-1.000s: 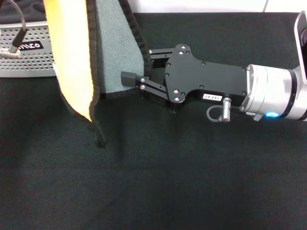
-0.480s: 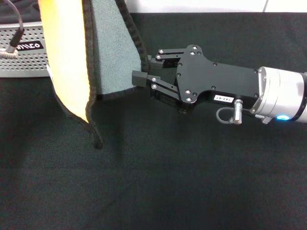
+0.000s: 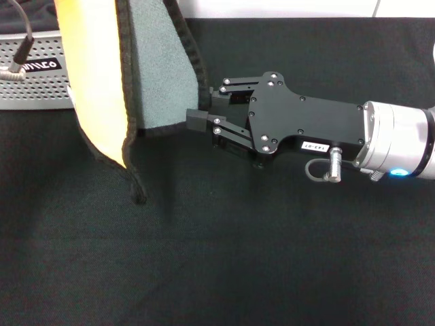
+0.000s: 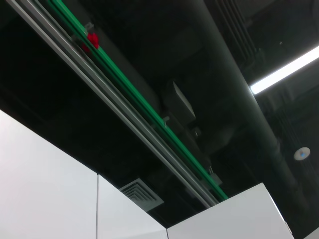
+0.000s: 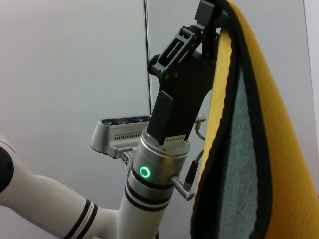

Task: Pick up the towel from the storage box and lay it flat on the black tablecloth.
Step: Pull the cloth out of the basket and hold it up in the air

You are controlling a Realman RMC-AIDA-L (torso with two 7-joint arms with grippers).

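The towel (image 3: pixel 160 68) hangs upright over the black tablecloth (image 3: pixel 238 244), yellow-orange face to the left and grey-teal face to the right, its lowest corner just above the cloth. My left gripper (image 5: pixel 212 20), seen in the right wrist view, is shut on the towel's (image 5: pixel 249 149) top edge. My right gripper (image 3: pixel 204 105) reaches in from the right at the towel's lower right corner. Its jaws stand apart, one finger (image 3: pixel 197 121) in front of the black edging. The storage box (image 3: pixel 34 85) stands at the back left, behind the towel.
A grey cable with a plug (image 3: pixel 17 68) hangs in front of the storage box. The tablecloth's far edge meets a white surface (image 3: pixel 285 8). The left wrist view shows the ceiling with a green rail (image 4: pixel 129 94), and white wall panels.
My right gripper has drawn back to the right and come a little nearer to me, staying at the towel's lower right corner. The towel has shifted slightly left.
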